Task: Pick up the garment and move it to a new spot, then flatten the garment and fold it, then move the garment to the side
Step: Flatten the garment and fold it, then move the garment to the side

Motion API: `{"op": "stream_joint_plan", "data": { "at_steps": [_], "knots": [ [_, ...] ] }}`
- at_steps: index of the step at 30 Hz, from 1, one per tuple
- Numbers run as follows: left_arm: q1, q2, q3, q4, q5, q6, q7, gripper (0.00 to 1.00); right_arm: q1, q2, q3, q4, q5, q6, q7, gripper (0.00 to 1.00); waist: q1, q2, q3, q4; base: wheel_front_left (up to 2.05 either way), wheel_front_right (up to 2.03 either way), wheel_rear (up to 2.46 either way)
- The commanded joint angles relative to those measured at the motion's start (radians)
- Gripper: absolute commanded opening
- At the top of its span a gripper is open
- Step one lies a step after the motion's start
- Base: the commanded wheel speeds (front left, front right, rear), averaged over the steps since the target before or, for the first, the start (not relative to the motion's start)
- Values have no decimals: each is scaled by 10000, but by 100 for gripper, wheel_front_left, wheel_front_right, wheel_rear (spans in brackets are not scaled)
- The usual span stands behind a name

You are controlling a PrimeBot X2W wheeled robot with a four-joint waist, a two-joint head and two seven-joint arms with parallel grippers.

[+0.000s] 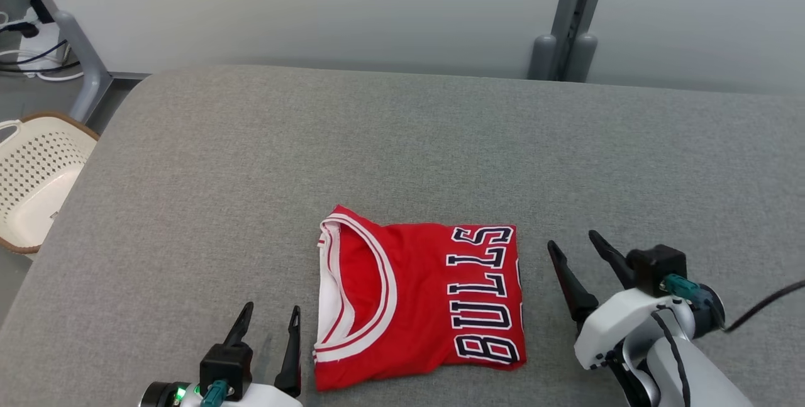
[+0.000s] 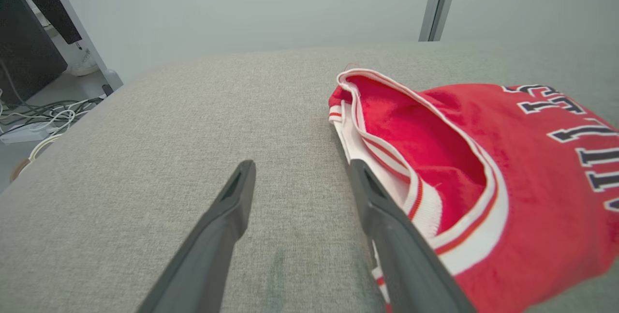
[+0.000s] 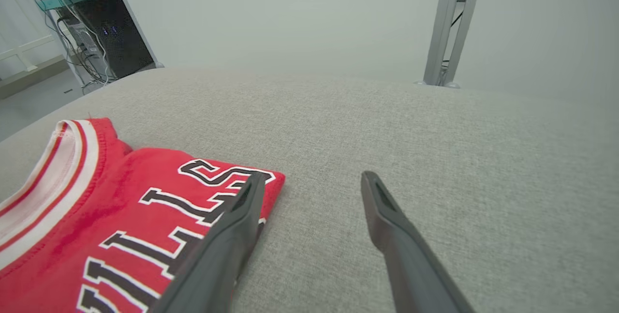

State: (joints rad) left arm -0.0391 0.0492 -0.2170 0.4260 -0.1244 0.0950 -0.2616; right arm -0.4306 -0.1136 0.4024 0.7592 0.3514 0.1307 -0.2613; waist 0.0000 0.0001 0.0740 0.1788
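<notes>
- Lying folded into a rough rectangle, the red basketball jersey with white-and-red trim and dark "BULLS" lettering (image 1: 421,300) rests flat on the padded grey fabric-covered table (image 1: 440,143), close to the table's near edge and well apart from its far edge.
- The jersey's scooped neckline faces the table's left side. The lettering runs along the jersey's right side, turned sideways in the head view.
- The left gripper (image 1: 272,308), with two long dark fingers, sits at the near edge just beside the neckline side of the jersey. Its claw is spread wide and pinches nothing, with bare grey fabric between the fingers.
- In the left wrist view, the finger nearer the jersey overlaps the collar trim; whether it touches the cloth cannot be told.
- The right gripper (image 1: 572,239), on a white wrist housing, is near the jersey's right side, by the lettering, with a strip of bare table between them in the head view. Its claw is also spread wide and empty.
- A cream perforated plastic basket with a brown rim (image 1: 31,180) stands off the table's left edge.
- A grey metal post (image 1: 563,36) rises beyond the far edge, against a pale wall.
</notes>
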Motion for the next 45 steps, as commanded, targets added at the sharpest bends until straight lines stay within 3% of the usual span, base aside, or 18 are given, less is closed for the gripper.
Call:
{"op": "stream_joint_plan", "data": {
  "at_steps": [1, 8, 16, 29, 45],
  "knots": [
    [-109, 38, 91, -42, 66, -1, -42, 100, 374, 47, -569, -228, -379, 0, -35, 100, 0, -1, -40, -171, 0, 0, 0],
    [73, 39, 396, 18, 236, -70, -42, 100, 1525, 375, -2615, -1129, -1424, 0, -37, 100, 0, -1, -311, -554, 0, 0, 0],
    [467, 36, 789, 86, 364, -128, -42, 100, 2424, 592, -3592, -1954, -1896, 0, -37, 100, 0, -1, -736, -1050, 0, 0, 0],
    [752, 39, 1784, -18, 432, -53, -42, 100, 2975, 600, -3614, -3066, -1581, 0, -38, 100, 0, -1, -982, -1782, 0, 0, 0],
    [771, 39, 2067, -131, 486, -156, -42, 100, 3065, 601, -3434, -3093, -1382, 0, -38, 100, 0, -1, -897, -1807, 0, 0, 0]
  ]
}}
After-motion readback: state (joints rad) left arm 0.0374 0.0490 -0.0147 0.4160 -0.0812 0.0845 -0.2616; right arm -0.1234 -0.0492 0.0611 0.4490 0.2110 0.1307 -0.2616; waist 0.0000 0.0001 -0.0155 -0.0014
